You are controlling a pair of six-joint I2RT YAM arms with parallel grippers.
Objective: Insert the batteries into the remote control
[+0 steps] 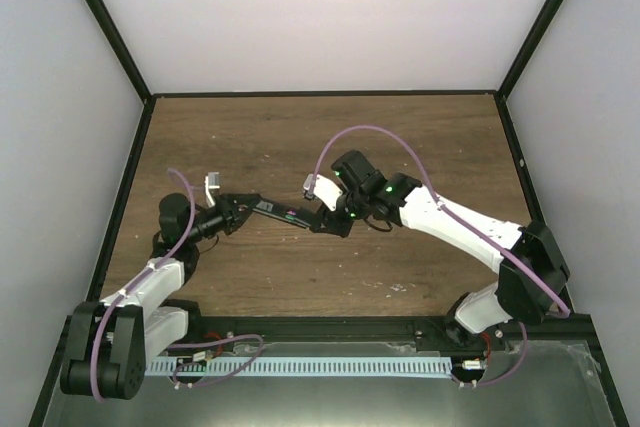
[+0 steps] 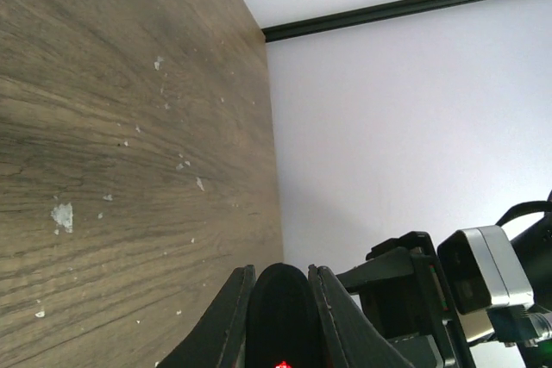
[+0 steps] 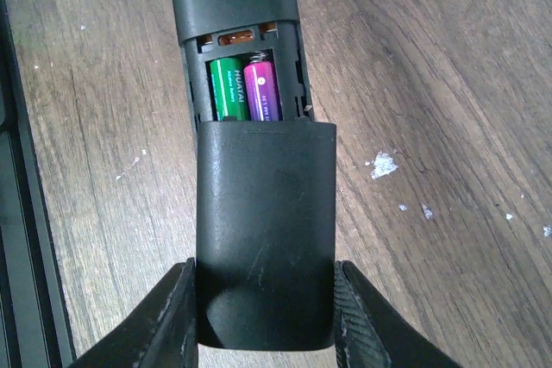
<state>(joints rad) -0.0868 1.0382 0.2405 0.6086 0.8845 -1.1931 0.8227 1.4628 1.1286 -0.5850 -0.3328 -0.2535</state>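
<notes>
Remote control spans the gap between both arms, over the left-centre of the wooden table; it is held clear of the boards. Left gripper is clenched on one rounded end: the left wrist view shows black fingers pressed tight on either side of it, a red light glowing below. Right gripper clasps the opposite end, its fingers pressed against both sides of the battery cover. The cover sits partly slid along the body, leaving the compartment half exposed. Green battery and purple battery lie seated side by side in that bay, touching, green on the left in the right wrist view. White specks dot the wood beside the remote.
</notes>
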